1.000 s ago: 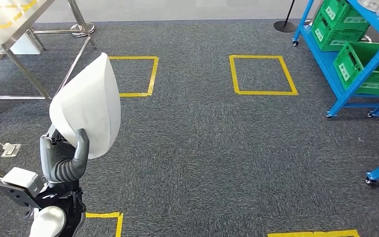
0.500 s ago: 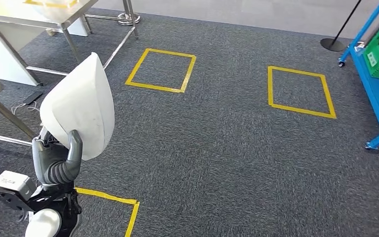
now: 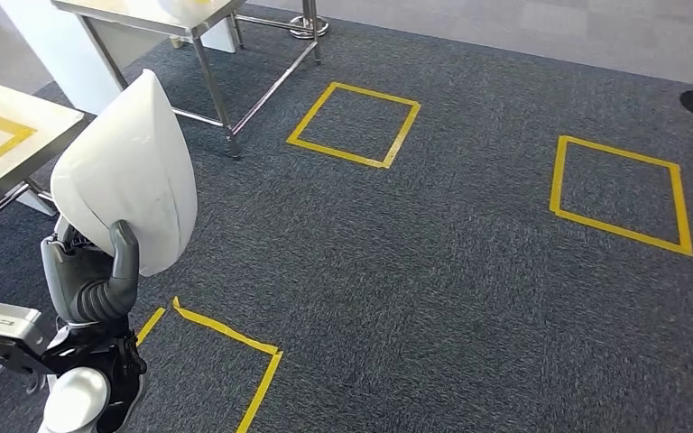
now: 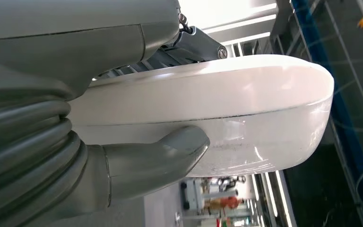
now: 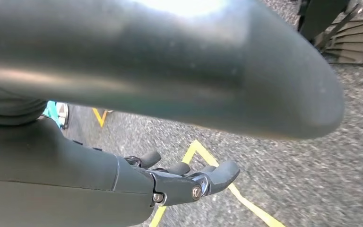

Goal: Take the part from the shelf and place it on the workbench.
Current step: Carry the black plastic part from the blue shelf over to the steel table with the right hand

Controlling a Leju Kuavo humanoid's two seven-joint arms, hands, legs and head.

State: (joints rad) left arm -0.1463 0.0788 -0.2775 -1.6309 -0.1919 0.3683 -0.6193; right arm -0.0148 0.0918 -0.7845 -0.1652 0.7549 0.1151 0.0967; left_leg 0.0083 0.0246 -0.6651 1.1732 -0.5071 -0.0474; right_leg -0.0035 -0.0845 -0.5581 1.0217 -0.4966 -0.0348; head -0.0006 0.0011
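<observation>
The white shell-shaped part (image 3: 126, 167) stands up in the robot's left hand (image 3: 90, 280), low on the robot's left side, its pointed end tilted toward the tables. From the head view the grey thumb (image 3: 124, 262) lies across the face of the part near its lower edge, and the rest of the hand sits behind it. The left wrist view shows the same hold from close up: the thumb (image 4: 170, 153) presses on one smooth side of the part (image 4: 246, 113), while darker fingers (image 4: 189, 45) back it from the other side, so the part is clamped between them.

The right hand (image 5: 170, 182) hangs over the carpet with nothing in it, its dark fingers (image 5: 222, 172) loosely apart and only slightly bent.

Ahead of the part, a steel table (image 3: 158, 13) stands on thin legs, and a second table with a yellow line on its top (image 3: 4, 135) sits just beside the part on the robot's left. The dark grey carpet (image 3: 433, 271) carries yellow tape squares: one near the steel table (image 3: 354, 122), one well off to the right (image 3: 621, 191), and a partial one by the robot's feet (image 3: 226, 338).
</observation>
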